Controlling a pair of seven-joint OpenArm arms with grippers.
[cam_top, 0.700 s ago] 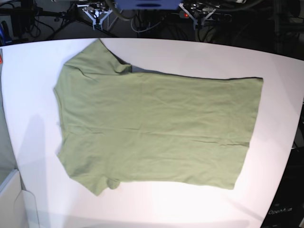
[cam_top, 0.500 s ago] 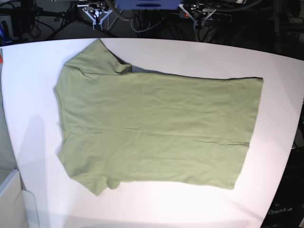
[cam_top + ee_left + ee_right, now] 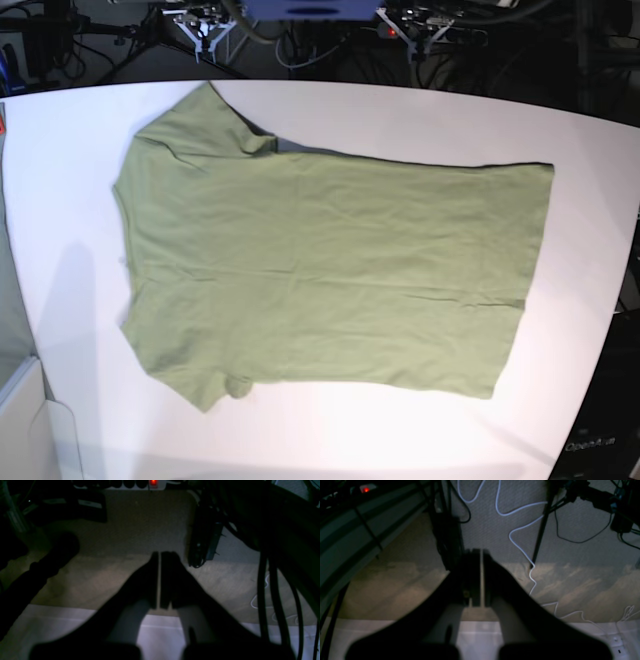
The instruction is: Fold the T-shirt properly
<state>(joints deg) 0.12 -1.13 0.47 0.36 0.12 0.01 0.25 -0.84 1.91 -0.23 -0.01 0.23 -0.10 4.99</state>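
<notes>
Both grippers, left (image 3: 159, 580) and right (image 3: 481, 577), are pressed together and empty beyond the table's (image 3: 420, 110) twelve-o'clock edge; T-shirt (image 3: 330, 270) lies flat.

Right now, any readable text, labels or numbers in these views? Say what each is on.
"OpenArm": faint pale lettering on the dark robot base at the bottom right corner of the base view, final letters too dim to be sure of.
T-shirt: no print or label showing.
White table: no markings.
Both wrist views: dark, no readable text.
</notes>
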